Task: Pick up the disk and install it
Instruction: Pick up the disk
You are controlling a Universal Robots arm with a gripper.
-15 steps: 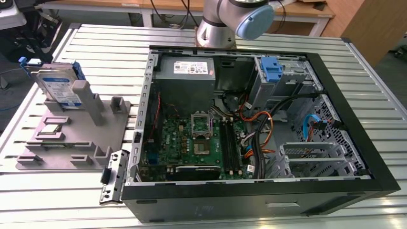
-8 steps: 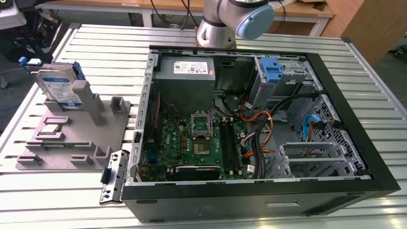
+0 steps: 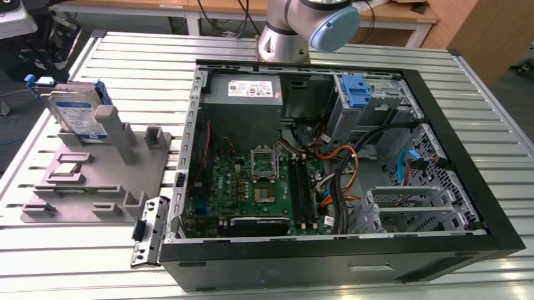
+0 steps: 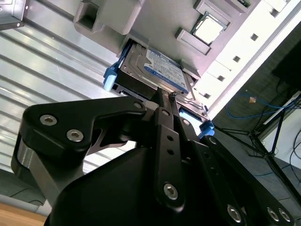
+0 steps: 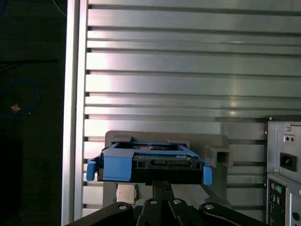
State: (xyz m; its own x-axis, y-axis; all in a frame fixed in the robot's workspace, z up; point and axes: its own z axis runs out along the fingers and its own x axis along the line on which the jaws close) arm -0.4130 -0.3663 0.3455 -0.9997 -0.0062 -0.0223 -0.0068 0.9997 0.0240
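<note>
**Sighting on the disk [image 4: 157,70] with a shut, empty hand [image 4: 168,92]**

Propped on edge in a slot of the grey holder [image 3: 125,169] on the bench [image 3: 150,62], at the exterior view's left and just beside the open computer case [image 3: 467,156] (lid off, presumably to give access for the install). Likely stood that way to leave the upper edge and blue side rails free for grasping. Held with fingers [image 4: 162,113] pressed together, seemingly short of the drive in both wrist views and pointed at its narrow end. Judged as not yet gripping anything.
</note>
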